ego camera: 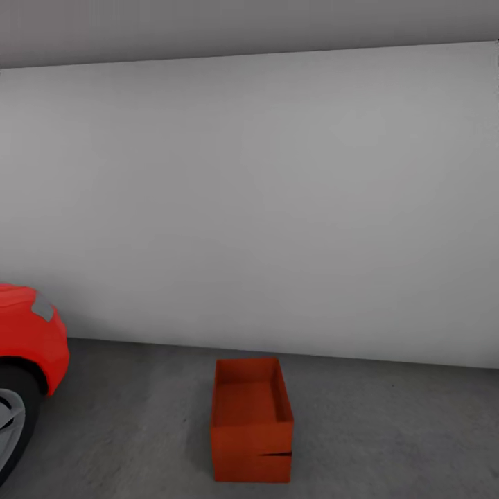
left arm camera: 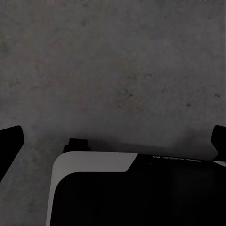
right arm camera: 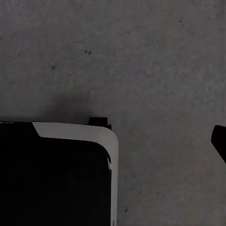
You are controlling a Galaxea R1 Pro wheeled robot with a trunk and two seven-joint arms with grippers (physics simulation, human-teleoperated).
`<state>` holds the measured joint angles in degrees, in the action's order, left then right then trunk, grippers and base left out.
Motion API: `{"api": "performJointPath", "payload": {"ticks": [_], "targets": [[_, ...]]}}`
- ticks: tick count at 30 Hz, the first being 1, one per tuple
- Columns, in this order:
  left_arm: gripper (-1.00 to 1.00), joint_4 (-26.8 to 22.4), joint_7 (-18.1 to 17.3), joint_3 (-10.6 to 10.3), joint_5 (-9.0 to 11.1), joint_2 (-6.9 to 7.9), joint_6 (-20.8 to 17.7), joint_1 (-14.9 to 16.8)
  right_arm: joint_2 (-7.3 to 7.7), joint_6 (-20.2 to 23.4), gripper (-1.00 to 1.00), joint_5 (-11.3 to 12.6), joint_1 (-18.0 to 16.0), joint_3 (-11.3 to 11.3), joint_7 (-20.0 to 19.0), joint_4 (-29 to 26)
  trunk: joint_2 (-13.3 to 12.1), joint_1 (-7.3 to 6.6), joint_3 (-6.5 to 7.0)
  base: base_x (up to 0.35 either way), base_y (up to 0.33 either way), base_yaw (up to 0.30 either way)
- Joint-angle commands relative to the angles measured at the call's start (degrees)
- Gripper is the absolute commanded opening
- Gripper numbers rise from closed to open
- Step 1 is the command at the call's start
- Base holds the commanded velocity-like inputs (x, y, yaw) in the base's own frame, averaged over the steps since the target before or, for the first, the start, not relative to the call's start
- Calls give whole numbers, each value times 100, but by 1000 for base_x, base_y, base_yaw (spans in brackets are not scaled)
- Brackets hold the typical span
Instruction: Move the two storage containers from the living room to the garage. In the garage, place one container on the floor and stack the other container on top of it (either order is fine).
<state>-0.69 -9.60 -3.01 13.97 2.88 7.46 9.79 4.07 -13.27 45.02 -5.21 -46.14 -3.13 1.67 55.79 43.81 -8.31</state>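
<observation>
One orange-red storage container (ego camera: pixel 251 418) stands on the dark grey concrete floor (ego camera: pixel 388 430) of the garage, close to the pale grey wall. Its open top faces up and nothing lies inside. A thin dark slit crosses the lower right of its near face; I cannot tell whether a second container sits beneath or within it. In the left wrist view my left gripper (left arm camera: pixel 113 143) hangs open over bare concrete, its dark fingertips (left arm camera: pixel 10 146) far apart. My right gripper (right arm camera: pixel 115 141) is also open above the floor, with one fingertip (right arm camera: pixel 219 141) at the frame edge, holding nothing.
The front of a red car (ego camera: pixel 28 346) with its wheel (ego camera: pixel 10 423) stands at the left, about a metre from the container. The pale wall (ego camera: pixel 277 208) closes the far side. My own black, white-edged base (left arm camera: pixel 132 193) shows under both wrists.
</observation>
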Motion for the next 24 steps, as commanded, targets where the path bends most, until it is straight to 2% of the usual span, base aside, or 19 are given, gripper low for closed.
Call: {"api": "performJointPath", "payload": {"ticks": [1,10,24], "targets": [[100,8,-25,-33,53,1,17,5,-3,-27,100,59,-6,-44,-32,18,5,1,1,0,0,0],[100,8,-24,-33,53,0,18,6,-3,-27,100,59,-6,-44,-34,18,5,1,76,0,0,0],[100,8,-24,-33,53,1,18,5,-3,-45,100,75,-6,-36,-30,18,5,1,84,0,0,0]]}}
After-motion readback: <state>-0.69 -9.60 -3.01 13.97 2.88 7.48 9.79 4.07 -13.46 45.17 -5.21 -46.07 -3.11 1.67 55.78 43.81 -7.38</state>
